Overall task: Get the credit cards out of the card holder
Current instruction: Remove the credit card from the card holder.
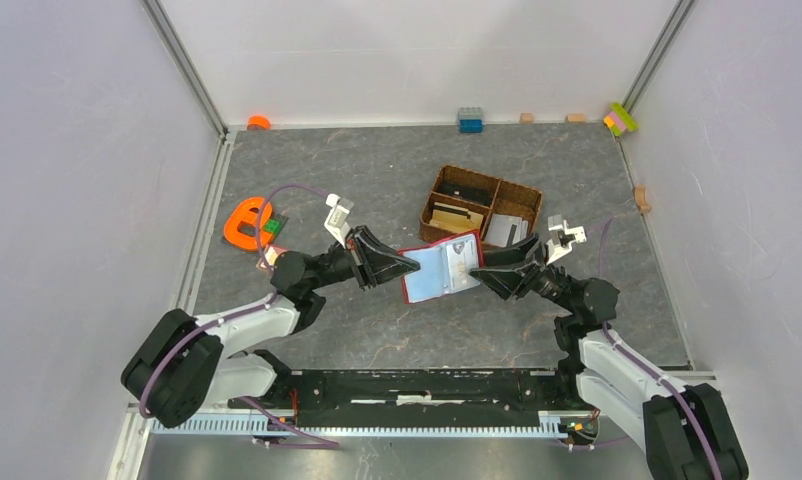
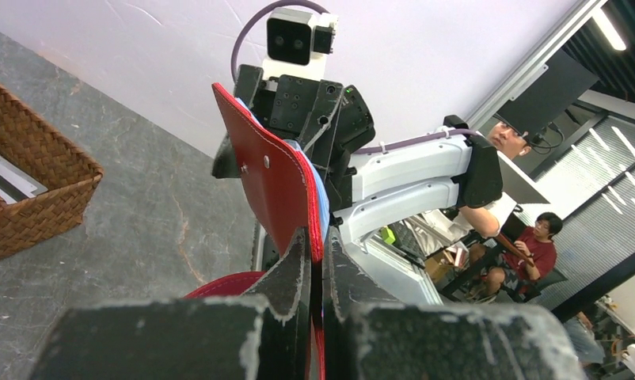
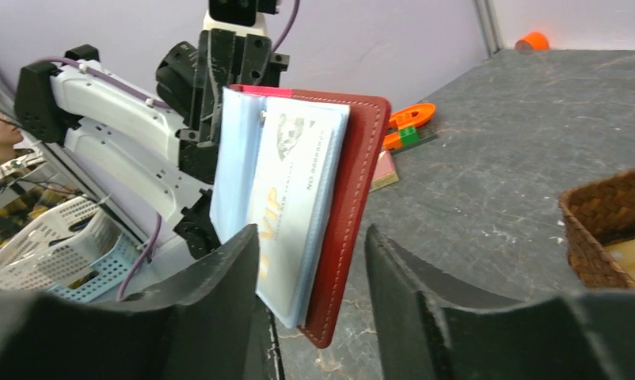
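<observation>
The dark red card holder hangs open above the table between both arms. My left gripper is shut on its left cover; the left wrist view shows the red cover pinched between the fingers. My right gripper is open, its jaws straddling the holder's right edge with a gap on the red side. Inside clear bluish sleeves sits a white credit card printed "VIP". Other cards are hidden in the sleeves.
A brown wicker compartment basket stands just behind the holder, with flat items in it. An orange horseshoe-shaped object lies at the left. Small coloured blocks line the back wall.
</observation>
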`<state>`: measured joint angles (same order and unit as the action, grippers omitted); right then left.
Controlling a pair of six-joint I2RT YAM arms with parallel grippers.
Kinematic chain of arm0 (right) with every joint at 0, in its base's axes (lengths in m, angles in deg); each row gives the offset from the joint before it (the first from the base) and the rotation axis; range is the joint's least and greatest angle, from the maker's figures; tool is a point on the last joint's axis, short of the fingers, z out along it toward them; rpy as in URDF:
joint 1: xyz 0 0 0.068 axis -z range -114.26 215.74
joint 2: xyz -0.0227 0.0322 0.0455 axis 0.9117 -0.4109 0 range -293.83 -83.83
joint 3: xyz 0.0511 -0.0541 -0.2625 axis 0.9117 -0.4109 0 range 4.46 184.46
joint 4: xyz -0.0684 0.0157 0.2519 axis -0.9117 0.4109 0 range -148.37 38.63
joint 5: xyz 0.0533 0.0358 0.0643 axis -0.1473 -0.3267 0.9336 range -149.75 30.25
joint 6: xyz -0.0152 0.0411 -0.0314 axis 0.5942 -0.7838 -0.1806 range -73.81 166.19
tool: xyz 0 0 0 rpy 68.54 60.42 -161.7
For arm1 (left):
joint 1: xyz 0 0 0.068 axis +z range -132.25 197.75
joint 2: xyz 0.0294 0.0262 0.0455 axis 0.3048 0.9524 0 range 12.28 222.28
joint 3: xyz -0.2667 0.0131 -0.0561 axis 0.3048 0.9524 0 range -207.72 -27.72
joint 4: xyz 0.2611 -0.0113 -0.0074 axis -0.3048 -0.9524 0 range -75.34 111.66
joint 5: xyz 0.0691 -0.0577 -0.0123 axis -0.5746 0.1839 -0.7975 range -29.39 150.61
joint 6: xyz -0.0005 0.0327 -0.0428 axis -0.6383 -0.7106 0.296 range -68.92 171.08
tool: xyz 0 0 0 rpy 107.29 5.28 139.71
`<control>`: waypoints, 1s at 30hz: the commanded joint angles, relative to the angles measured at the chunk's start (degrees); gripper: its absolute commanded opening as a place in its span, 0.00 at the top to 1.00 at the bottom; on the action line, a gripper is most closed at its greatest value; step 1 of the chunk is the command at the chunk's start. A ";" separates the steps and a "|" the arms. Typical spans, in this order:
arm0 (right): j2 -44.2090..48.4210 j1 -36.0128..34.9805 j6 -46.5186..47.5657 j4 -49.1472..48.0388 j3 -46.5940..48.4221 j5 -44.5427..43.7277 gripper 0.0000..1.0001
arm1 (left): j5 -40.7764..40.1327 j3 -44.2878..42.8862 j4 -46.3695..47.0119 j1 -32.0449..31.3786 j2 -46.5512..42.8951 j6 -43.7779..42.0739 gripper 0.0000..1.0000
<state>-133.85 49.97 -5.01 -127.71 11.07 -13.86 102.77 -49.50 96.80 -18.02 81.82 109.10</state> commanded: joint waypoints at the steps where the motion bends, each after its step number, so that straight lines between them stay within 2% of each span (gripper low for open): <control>1: -0.08 -0.92 -1.27 -6.48 -0.11 2.01 0.50 | -2.26 0.16 -1.65 -0.17 -2.41 -4.18 0.98; 4: 0.19 -1.01 -0.88 -6.44 -0.33 1.73 0.71 | -4.73 0.29 -7.06 -0.16 -3.97 -6.69 0.98; 7: 0.14 -1.01 0.01 -4.96 -0.29 1.03 0.92 | -9.38 -0.26 -17.01 -0.11 -6.73 -11.00 0.97; 9: 0.24 -1.02 1.18 -2.74 0.00 0.55 1.00 | -13.80 -0.91 -25.15 -0.09 -9.26 -13.80 0.94; 12: 0.56 -1.02 3.33 1.42 0.32 -0.74 1.00 | -20.16 -1.72 -35.35 -0.11 -12.12 -17.03 0.83; 14: 1.00 -1.02 4.93 4.25 0.63 -1.49 1.00 | -22.33 -1.76 -37.68 -0.19 -13.14 -17.90 0.75; 15: 1.27 -1.02 5.95 5.88 0.83 -2.11 1.00 | -23.50 -1.86 -38.85 -0.13 -13.41 -18.01 0.69; 17: 1.87 -1.01 8.07 9.85 1.23 -3.62 1.00 | -27.00 -2.61 -43.21 -0.10 -13.70 -18.36 0.48; 20: 2.67 -0.97 13.95 21.37 3.35 -7.94 1.00 | -37.62 -5.18 -55.42 -0.09 -14.82 -19.27 0.33; 23: 3.24 -1.03 19.20 31.01 5.62 -12.86 1.00 | -41.96 -5.75 -59.31 -0.09 -16.43 -19.92 0.31; 26: 3.51 -1.02 20.40 33.53 5.77 -15.36 1.00 | -43.81 -5.04 -59.23 -0.09 -18.01 -19.39 0.31; 28: 3.40 -1.01 20.42 33.83 5.75 -15.82 1.00 | -43.28 -4.85 -59.01 -0.09 -19.04 -19.36 0.32; 30: 3.29 -1.02 20.42 33.83 5.84 -15.58 1.00 | -37.46 -4.15 -55.03 -0.33 -19.93 -20.65 0.40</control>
<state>-131.23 48.92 12.39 -96.30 14.35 -26.53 63.29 -52.67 39.14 -18.31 64.11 91.97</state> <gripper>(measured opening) 0.022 0.667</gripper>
